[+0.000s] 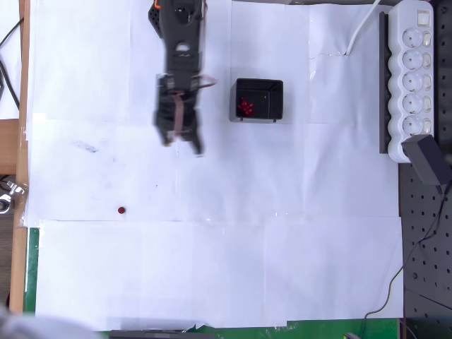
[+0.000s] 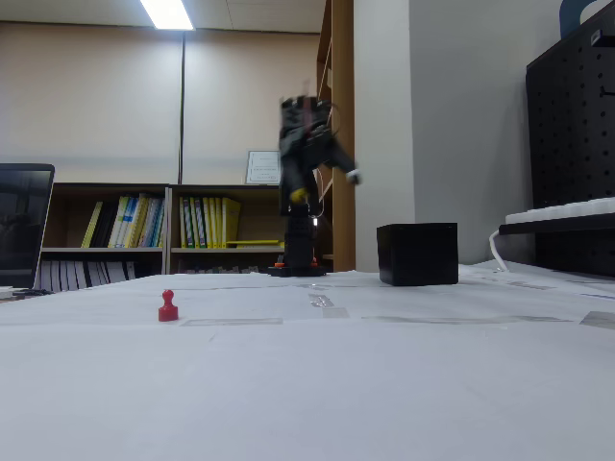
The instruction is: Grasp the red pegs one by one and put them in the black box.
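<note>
One red peg [image 1: 121, 210] stands alone on the white paper at the lower left of the overhead view; in the fixed view this peg [image 2: 168, 305] is upright at the front left. The black box [image 1: 275, 88] sits right of the arm, with a small heap of red pegs [image 1: 246, 106] inside. In the fixed view the box [image 2: 417, 254] stands right of the arm's base. My gripper [image 1: 182, 145] is motion-blurred and hangs left of the box, well above and right of the lone peg. Its fingers look spread, with nothing between them. The arm [image 2: 307, 144] is raised high.
A white power strip [image 1: 413, 78] and a black adapter [image 1: 427, 159] lie along the right edge, beside a black pegboard [image 1: 424, 247]. A laptop [image 2: 24, 221] stands at the far left of the fixed view. White paper sheets [image 1: 212, 268] cover the table.
</note>
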